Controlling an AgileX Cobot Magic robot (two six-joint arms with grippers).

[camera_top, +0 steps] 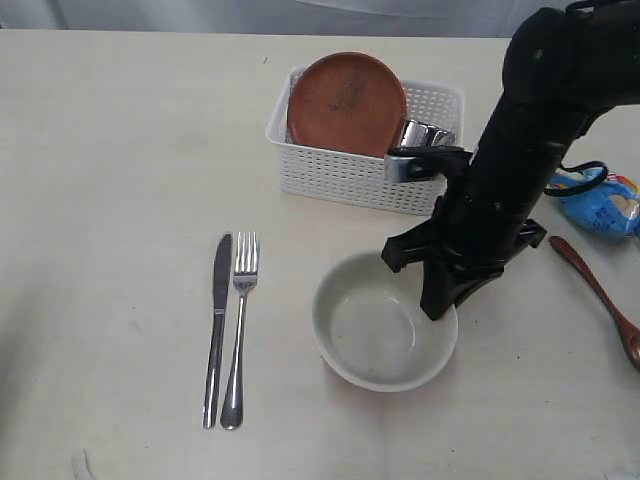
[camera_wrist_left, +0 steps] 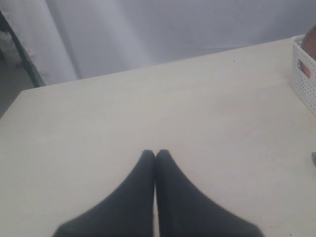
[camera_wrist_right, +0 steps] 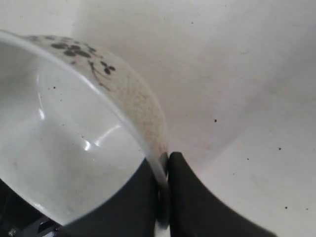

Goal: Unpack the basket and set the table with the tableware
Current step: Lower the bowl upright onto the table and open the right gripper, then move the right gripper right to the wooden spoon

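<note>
The pale bowl point(camera_top: 385, 325) is held just above the cream table point(camera_top: 110, 180) in front of the white lattice basket point(camera_top: 350, 172). My right gripper point(camera_top: 441, 305) is shut on the bowl's right rim; in the right wrist view the bowl point(camera_wrist_right: 64, 148) has its rim pinched in that gripper point(camera_wrist_right: 163, 165). The brown plate point(camera_top: 346, 103) leans upright in the basket beside the steel cup point(camera_top: 428, 133). A steel knife point(camera_top: 216, 328) and fork point(camera_top: 240, 325) lie side by side left of the bowl. The wooden spoon point(camera_top: 598, 296) lies at the right. My left gripper point(camera_wrist_left: 155, 155) is shut and empty over bare table. Chopsticks are not visible.
A blue snack bag point(camera_top: 600, 205) lies at the right edge behind the spoon. The basket's corner point(camera_wrist_left: 305, 74) shows at the edge of the left wrist view, with a grey curtain beyond the table's far edge.
</note>
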